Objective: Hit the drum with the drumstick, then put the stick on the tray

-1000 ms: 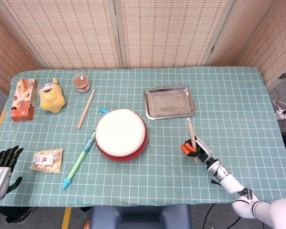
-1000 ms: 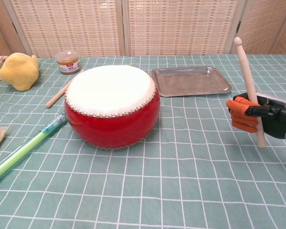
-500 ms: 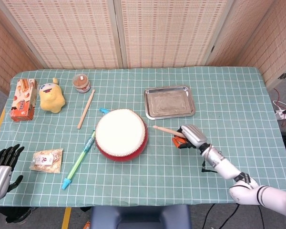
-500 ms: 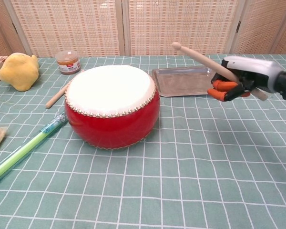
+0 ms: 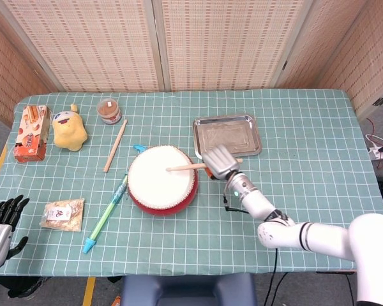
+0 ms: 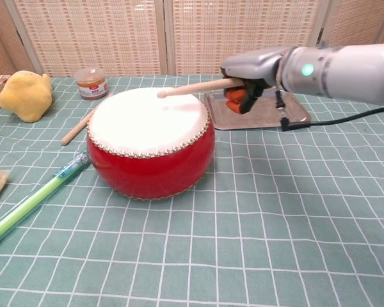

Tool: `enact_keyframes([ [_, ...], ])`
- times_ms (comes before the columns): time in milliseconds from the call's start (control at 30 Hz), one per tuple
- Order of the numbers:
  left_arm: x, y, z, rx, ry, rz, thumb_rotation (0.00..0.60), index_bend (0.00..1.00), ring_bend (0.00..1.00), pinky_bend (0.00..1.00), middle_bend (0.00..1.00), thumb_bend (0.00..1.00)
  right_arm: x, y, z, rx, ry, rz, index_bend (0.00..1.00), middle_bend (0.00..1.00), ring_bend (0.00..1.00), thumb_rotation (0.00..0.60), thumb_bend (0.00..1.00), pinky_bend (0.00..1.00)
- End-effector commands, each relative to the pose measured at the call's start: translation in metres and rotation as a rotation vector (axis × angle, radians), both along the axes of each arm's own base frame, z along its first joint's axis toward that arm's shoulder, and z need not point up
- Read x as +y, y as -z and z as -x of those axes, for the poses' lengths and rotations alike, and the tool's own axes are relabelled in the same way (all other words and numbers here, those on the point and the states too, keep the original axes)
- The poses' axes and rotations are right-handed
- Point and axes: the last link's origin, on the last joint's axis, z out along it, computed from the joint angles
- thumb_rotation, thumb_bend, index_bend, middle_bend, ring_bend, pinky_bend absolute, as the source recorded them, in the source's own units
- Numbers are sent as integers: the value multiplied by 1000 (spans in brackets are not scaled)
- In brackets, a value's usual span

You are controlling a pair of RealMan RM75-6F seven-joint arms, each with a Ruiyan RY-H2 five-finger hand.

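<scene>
My head view: high, looking steeply down on whole tabletop (image 5: 306, 127), far. My chest view: low, near, facing screens across tabletop. Both share drum (image 5: 162, 179), tray (image 5: 226, 136), my right hand (image 5: 219, 161).

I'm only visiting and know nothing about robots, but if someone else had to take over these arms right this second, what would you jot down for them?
Right hand grips the drumstick, held roughly level with its tip over the white head of the drum; the chest view shows the tip just above the skin, so I can't confirm a hit.
Left hand is off at the table's near left corner, fingers apart, holding nothing.
The tray sits behind the drum on the right and has nothing in it.
A second stick lies on the table left of the drum.
Left to do: strike the drum if not done, then lay the held stick on the tray.
</scene>
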Motion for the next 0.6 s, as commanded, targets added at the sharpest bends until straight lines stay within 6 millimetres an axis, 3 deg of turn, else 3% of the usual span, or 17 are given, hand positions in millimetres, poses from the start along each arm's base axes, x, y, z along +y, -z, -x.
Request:
enact_keyframes([
  [33, 0, 0, 2, -4, -4, -1, 600, 29, 0, 3, 0, 250, 6, 13, -30, 25, -36, -18, 1000, 938, 1000, 600, 586, 1000],
  [233, 0, 2, 0, -6, 7, 2, 600, 30, 0, 3, 0, 251, 4, 22, -33, 219, -124, 83, 1000, 938, 1000, 600, 598, 1000],
  [333, 1, 1, 0, -9, 6, -1, 600, 29, 0, 3, 0, 251, 7, 21, -38, 140, -108, 112, 1000, 938, 1000, 600, 607, 1000],
  [467, 1, 1, 0, -7, 10, -1, 600, 29, 0, 3, 0, 250, 8, 2, -45, -27, -92, 134, 1000, 938, 1000, 600, 614, 1000],
  [600, 2, 2, -3, -7, 19, -1, 600, 29, 0, 3, 0, 249, 5, -12, -39, -75, -86, 138, 1000, 938, 1000, 600, 615, 1000],
])
